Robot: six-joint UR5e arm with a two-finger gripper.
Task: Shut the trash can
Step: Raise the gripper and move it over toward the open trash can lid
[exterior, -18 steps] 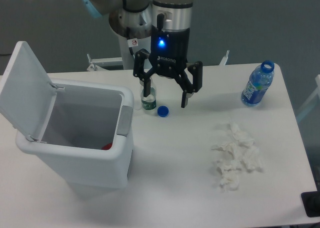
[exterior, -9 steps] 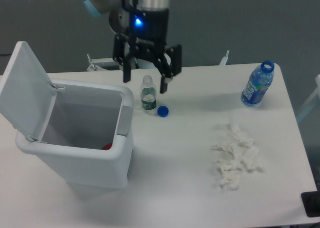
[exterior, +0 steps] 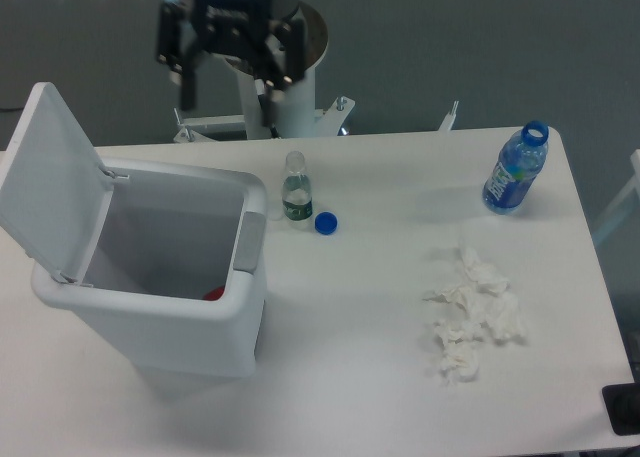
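Observation:
The trash can point(exterior: 170, 307) is a large white bin at the left of the table, with its flat lid point(exterior: 50, 177) swung up and back on the far left side. A grey latch tab point(exterior: 248, 241) shows on its right rim, and something red lies at the bottom inside. My gripper point(exterior: 232, 87) hangs high above the table's back edge, behind and above the bin, open with nothing between its fingers. It is blurred.
A small clear bottle point(exterior: 296, 188) stands uncapped just right of the bin, with a blue cap point(exterior: 325, 222) beside it. A blue bottle point(exterior: 516, 168) stands at the back right. Crumpled white tissues point(exterior: 472, 315) lie at the right front.
My gripper has risen and moved left, from just above the small bottle to high over the back edge near the bin. The lid stays up.

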